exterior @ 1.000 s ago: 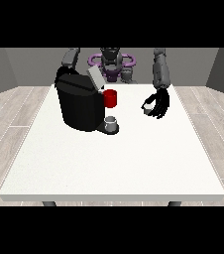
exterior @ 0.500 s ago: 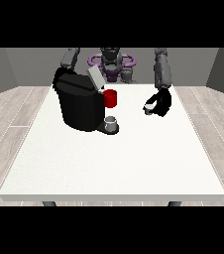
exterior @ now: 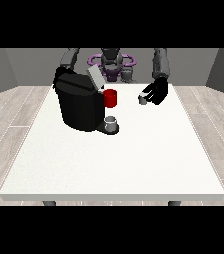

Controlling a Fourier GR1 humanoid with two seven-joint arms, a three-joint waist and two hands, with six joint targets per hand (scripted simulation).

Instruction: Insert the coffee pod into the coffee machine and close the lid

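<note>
The coffee pod point(exterior: 142, 99), a small grey cylinder, is pinched in the curled fingers of the hand at the view's right point(exterior: 156, 92), held above the white table point(exterior: 134, 158) near its far edge, right of the middle. To the pod's left, apart from it, the black coffee machine point(exterior: 79, 104) occupies the far-left part of the table. Its grey lid point(exterior: 95, 78) is raised and tilted open at the top. A red part point(exterior: 110, 98) juts from the machine's right side, on the side toward the pod. Beneath the red part, a small grey cup point(exterior: 111, 122) rests on the machine's base tray. The hand at the view's left point(exterior: 59, 75) is at the machine's far upper corner, mostly hidden behind it; whether its fingers are spread or curled cannot be told.
</note>
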